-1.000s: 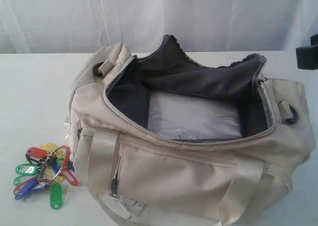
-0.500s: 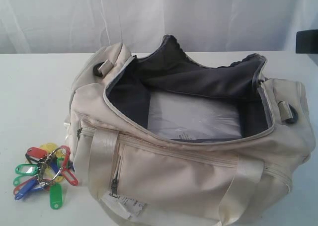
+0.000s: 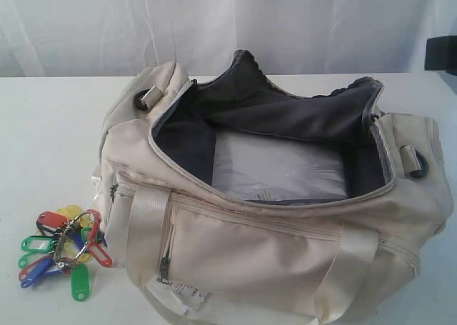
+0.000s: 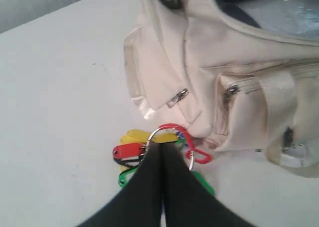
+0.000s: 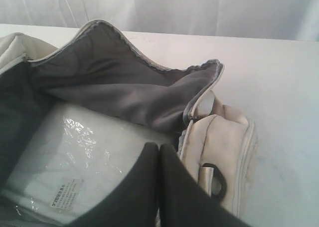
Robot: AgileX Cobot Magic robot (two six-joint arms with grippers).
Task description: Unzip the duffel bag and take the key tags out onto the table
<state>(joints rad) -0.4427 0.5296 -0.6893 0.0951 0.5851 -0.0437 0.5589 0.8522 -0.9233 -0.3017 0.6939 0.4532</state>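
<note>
Left tool [image 4: 160, 146] and right tool [image 5: 158, 146] are closed, empty; label [image 3: 182, 294] on duffel bag [image 3: 271, 253] illegible.

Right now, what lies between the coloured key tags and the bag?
Nothing separates the nearest key tags from the duffel bag; the exterior view shows it.

I read bright, even, diffuse light in all 3 views. The table [image 3: 50, 125] sits near overexposure; shadow beside the duffel bag [image 3: 271, 253] is faint. Glare streaks the plastic wrap [image 5: 75, 152]. Both wrist views are soft: the left gripper [image 4: 160, 145] and right gripper [image 5: 158, 146] render dark and unfocused.
</note>
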